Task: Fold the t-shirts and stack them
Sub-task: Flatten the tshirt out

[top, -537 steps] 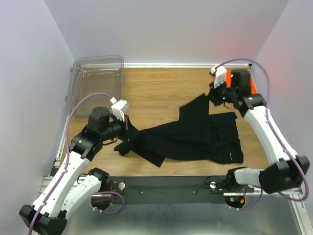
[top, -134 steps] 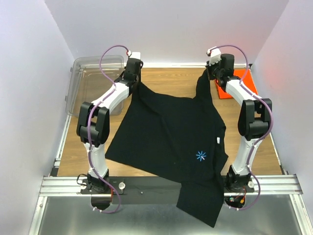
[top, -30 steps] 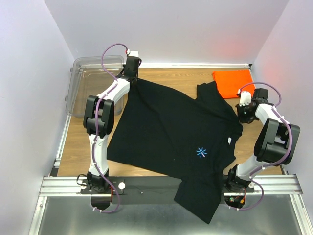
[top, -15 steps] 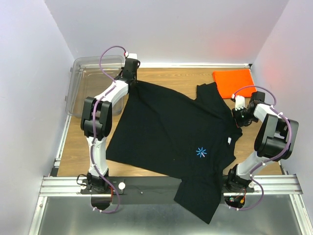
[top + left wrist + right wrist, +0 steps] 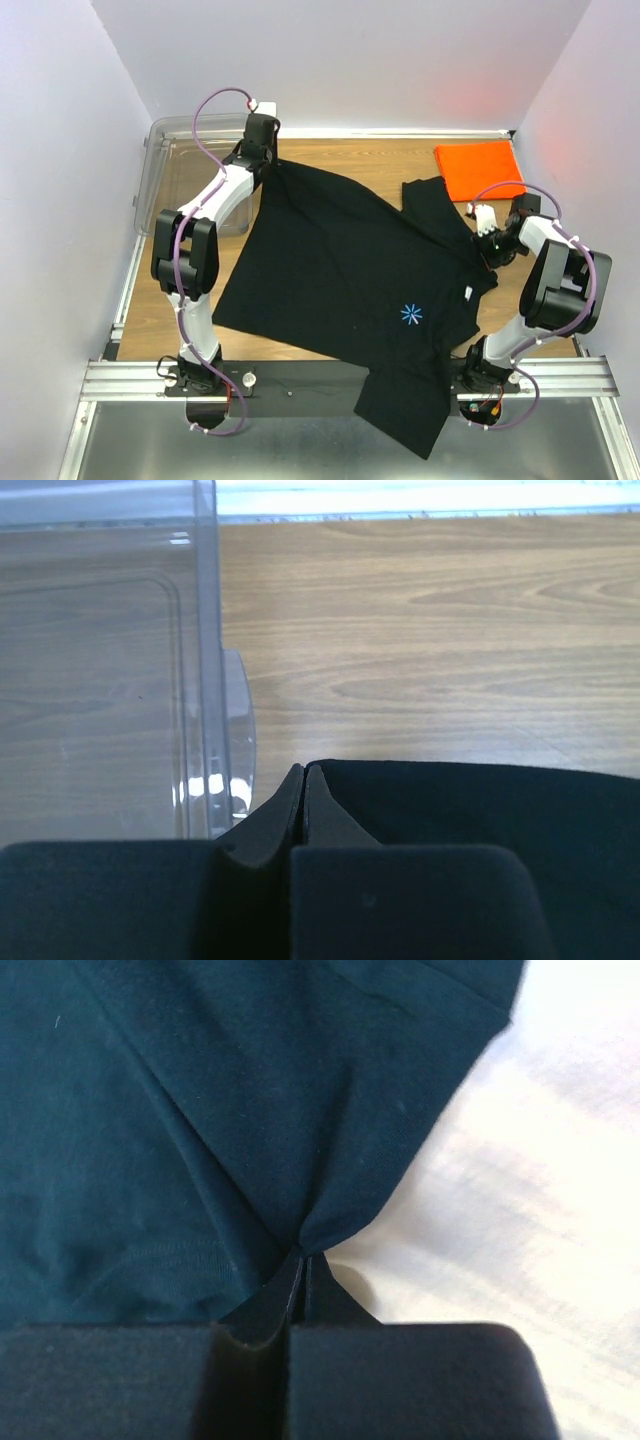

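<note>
The left gripper (image 5: 303, 780) is fully closed, pinching the far left corner of the black t-shirt (image 5: 350, 270) just beside the clear bin (image 5: 190, 150). The garment lies spread across the worktop (image 5: 340, 160), with its near part hanging over the front edge. The right gripper (image 5: 303, 1265) is closed on a small fold at its right edge. The orange t-shirt (image 5: 478, 168) lies folded at the far right.

Left arm (image 5: 225, 190) stretched forward, right arm (image 5: 548, 232) folded back — both jaws clamped.

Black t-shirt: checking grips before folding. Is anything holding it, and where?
The black t-shirt is held twice: left pincer shut on its far-left corner, right pincer pinching a bunch at its right edge.
</note>
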